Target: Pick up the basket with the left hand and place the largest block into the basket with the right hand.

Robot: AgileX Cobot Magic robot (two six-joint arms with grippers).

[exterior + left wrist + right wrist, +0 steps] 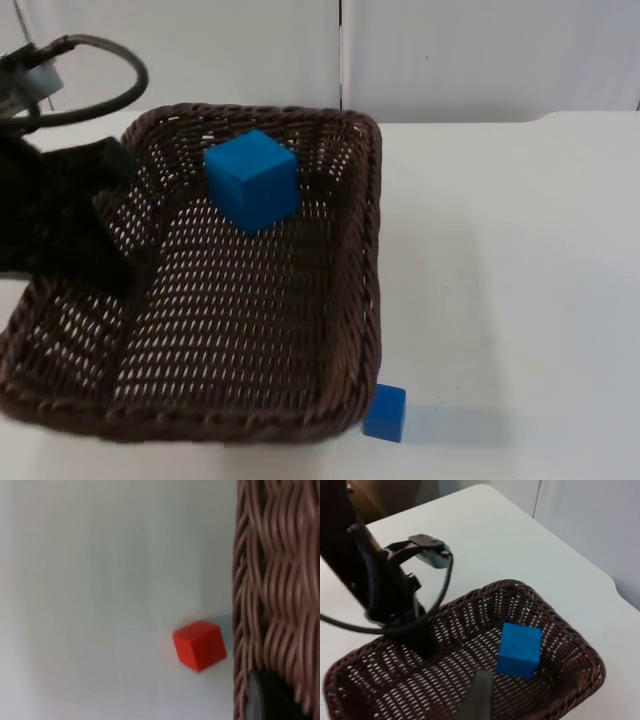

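Observation:
A dark brown wicker basket (pixel 372 250) takes up the left half of the top view. The largest block, a blue cube (pixel 252 180), rests inside it near the far wall, free of any gripper. My left gripper (pixel 115 255) is shut on the basket's left rim, and one black fingertip (pixel 270 700) presses against the woven wall (pixel 275 580). From the right wrist view the basket rim (pixel 590 655) and the blue cube (pixel 520 650) lie below my right gripper (pixel 481 700), which hangs above the basket and apart from the cube. The left gripper (pixel 422 642) reaches down onto the rim.
A small blue block (pixel 385 412) sits on the table just past the basket's near right corner. A small red block (pixel 200 645) lies on the table close beside the basket's outer wall. The white table extends to the right.

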